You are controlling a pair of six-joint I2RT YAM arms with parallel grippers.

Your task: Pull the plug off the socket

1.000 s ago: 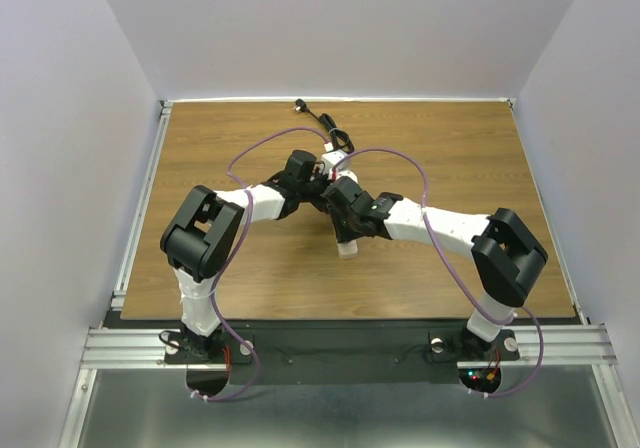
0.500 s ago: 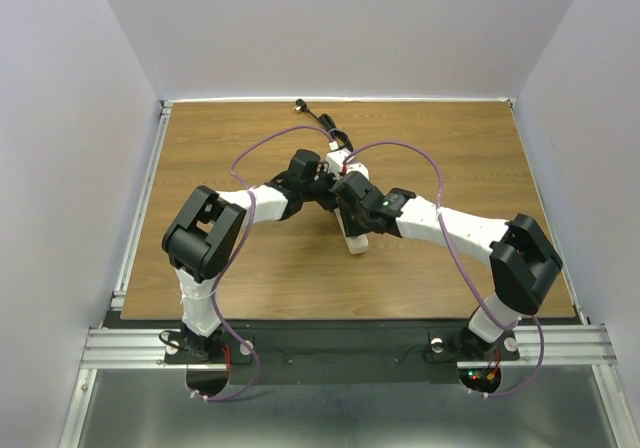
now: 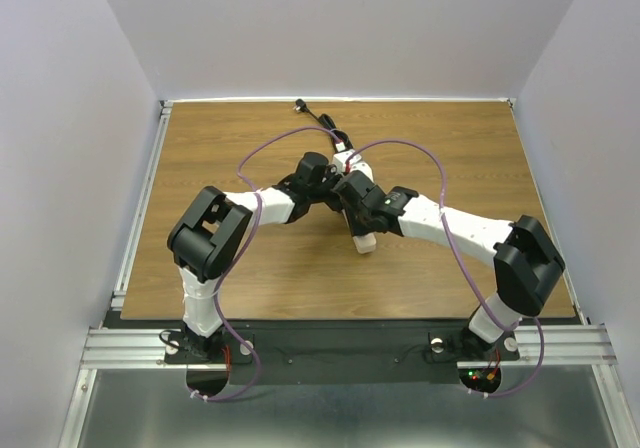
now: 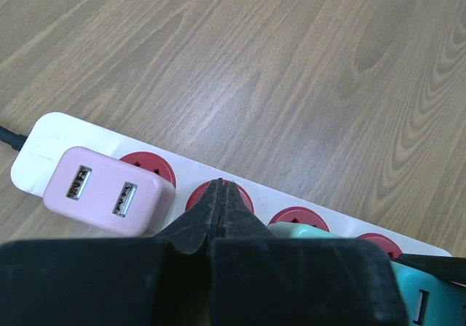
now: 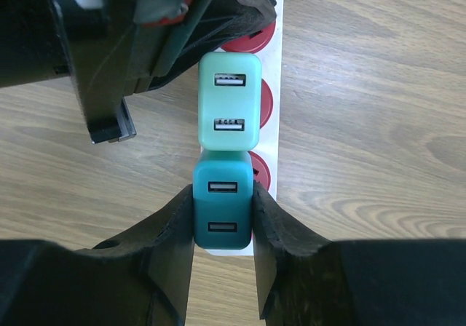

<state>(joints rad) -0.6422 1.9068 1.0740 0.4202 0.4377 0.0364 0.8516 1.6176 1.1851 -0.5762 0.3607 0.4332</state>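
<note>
The socket is a beige power strip with red outlets, lying on the wooden table. A pink plug sits in its end outlet by the cord. A mint plug and a teal plug sit in the two outlets at the other end. My left gripper is shut and empty, its tips down on the free second outlet. My right gripper is shut on the teal plug, one finger on each side. In the top view the arms hide most of the strip.
The strip's thin black cord runs in a bundle toward the table's far edge. My left gripper's body sits right beside the mint plug, close to my right gripper. Purple cables loop over both arms.
My left gripper has shifted right over the strip. My right arm has moved to the right and its gripper has risen a little at the strip's near end. The strip's near end has shifted slightly.
</note>
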